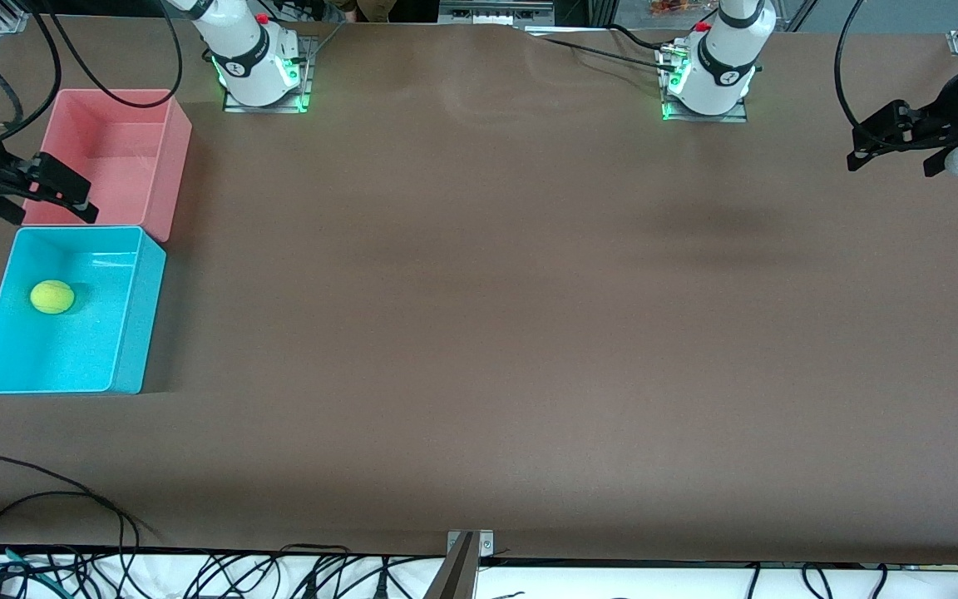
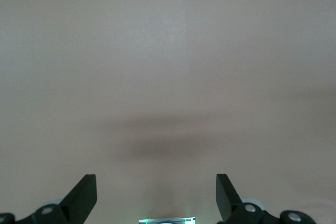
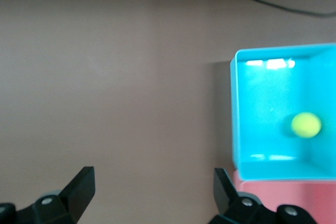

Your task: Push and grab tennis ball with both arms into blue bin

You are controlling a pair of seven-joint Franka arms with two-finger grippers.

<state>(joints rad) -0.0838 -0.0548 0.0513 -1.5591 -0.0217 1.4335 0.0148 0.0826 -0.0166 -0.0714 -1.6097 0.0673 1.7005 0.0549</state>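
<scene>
The yellow-green tennis ball (image 1: 52, 297) lies on the floor of the blue bin (image 1: 140, 324), at the right arm's end of the table. In the right wrist view the tennis ball (image 3: 306, 125) rests inside the blue bin (image 3: 234, 119), off to one side of the fingers. My right gripper (image 1: 53, 216) hangs open and empty in the air by the two bins, with bare table under its fingers (image 3: 154, 187). My left gripper (image 1: 891, 166) hovers open and empty over the left arm's end of the table. Its wrist view shows only tabletop between the fingers (image 2: 156, 192).
A pink bin (image 1: 113, 141) of the same size stands against the blue bin, farther from the front camera, and also shows in the right wrist view (image 3: 294, 192). Black cables (image 1: 30, 499) lie along the table's front edge. The two arm bases (image 1: 261, 62) (image 1: 716, 71) stand at the back.
</scene>
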